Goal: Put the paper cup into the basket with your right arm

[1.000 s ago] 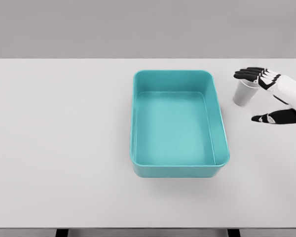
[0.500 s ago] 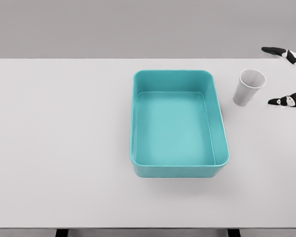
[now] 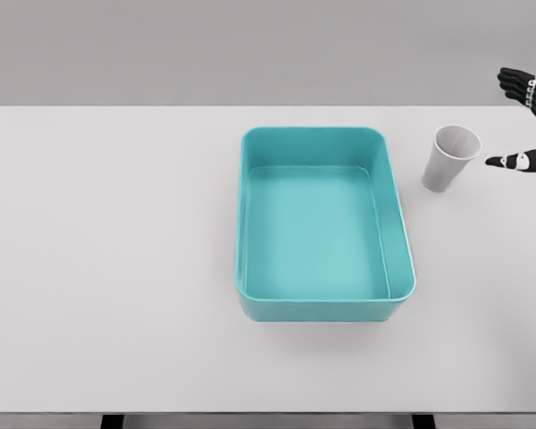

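Spanning the view, the table [image 3: 116, 268] bears an empty teal basket [image 3: 402, 214] (nothing delivered yet), the paper cup [image 3: 448, 158] upright at its 2 o'clock, and the right hand [image 3: 527, 125] spread, ungrasping, at the cup's 3 o'clock.

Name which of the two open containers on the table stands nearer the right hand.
The white paper cup: it stands upright just left of the right hand, while the teal basket lies farther left.

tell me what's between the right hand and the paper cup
Nothing: in the head view only bare white table separates the open right hand from the upright paper cup.
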